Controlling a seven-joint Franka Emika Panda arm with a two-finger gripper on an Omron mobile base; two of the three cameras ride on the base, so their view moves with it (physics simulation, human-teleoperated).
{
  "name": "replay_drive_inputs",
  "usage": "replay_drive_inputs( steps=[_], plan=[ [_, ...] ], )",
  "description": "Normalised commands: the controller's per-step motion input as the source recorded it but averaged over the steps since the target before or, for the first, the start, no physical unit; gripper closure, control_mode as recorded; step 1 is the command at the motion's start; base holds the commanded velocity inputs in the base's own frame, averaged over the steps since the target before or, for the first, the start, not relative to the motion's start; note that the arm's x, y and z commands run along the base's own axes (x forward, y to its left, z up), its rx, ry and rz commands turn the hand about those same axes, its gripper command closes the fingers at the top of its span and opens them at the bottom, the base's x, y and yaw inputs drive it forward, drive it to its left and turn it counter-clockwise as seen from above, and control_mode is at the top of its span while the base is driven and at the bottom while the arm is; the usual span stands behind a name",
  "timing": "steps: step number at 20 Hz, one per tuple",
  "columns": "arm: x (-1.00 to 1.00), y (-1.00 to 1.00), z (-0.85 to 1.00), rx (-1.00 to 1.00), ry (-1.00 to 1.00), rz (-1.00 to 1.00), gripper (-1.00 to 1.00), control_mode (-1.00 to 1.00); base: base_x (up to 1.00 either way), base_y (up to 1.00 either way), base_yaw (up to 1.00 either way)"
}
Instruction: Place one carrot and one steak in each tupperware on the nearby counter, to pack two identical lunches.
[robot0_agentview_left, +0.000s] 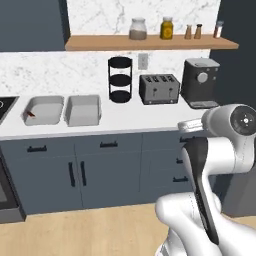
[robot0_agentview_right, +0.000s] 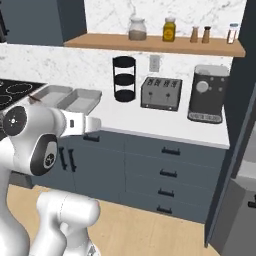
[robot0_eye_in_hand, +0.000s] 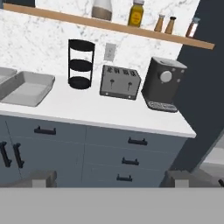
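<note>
While 1 thin red steak (robot0_agentview_left: 31, 114) lies in the left of 2 light-grey rectangular tupperware trays (robot0_agentview_left: 83, 110) on the white desk (robot0_agentview_left: 125, 122), the hand (robot0_eye_in_hand: 109, 179) hangs open and empty, so most packing remains.

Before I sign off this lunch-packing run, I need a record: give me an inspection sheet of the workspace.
Surface: white counter over dark drawers.
Job's things: two grey tupperware trays side by side; the left tray holds a small reddish piece, too small to identify; the right tray looks empty.
Clutter: black tiered stand, toaster, coffee machine.
Grippers: gripper open, holding nothing, off the counter.
Cables: nothing seen.
Surroundings: wooden shelf with jars and shakers; stovetop at left.
</note>
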Motion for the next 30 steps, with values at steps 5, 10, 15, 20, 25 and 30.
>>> replay_drive_inputs(
  steps=[5, 10, 15, 20, 25, 30],
  plan=[
    [0.0, 0.0, 0.0, 0.0, 0.0, 0.0, -1.0, 1.0, -0.59, -0.93, 0.04],
    [0.0, 0.0, 0.0, 0.0, 0.0, 0.0, -1.0, 1.0, -0.2, -1.0, 0.07],
    [0.0, 0.0, 0.0, 0.0, 0.0, 0.0, -1.0, 1.0, 0.0, -1.0, 0.09],
    [0.0, 0.0, 0.0, 0.0, 0.0, 0.0, -1.0, 1.0, 0.0, -0.29, 0.01],
    [0.0, 0.0, 0.0, 0.0, 0.0, 0.0, -1.0, 1.0, 0.34, -0.57, 0.0],
    [0.0, 0.0, 0.0, 0.0, 0.0, 0.0, -1.0, 1.0, 0.28, -0.36, -0.02]
  ],
)
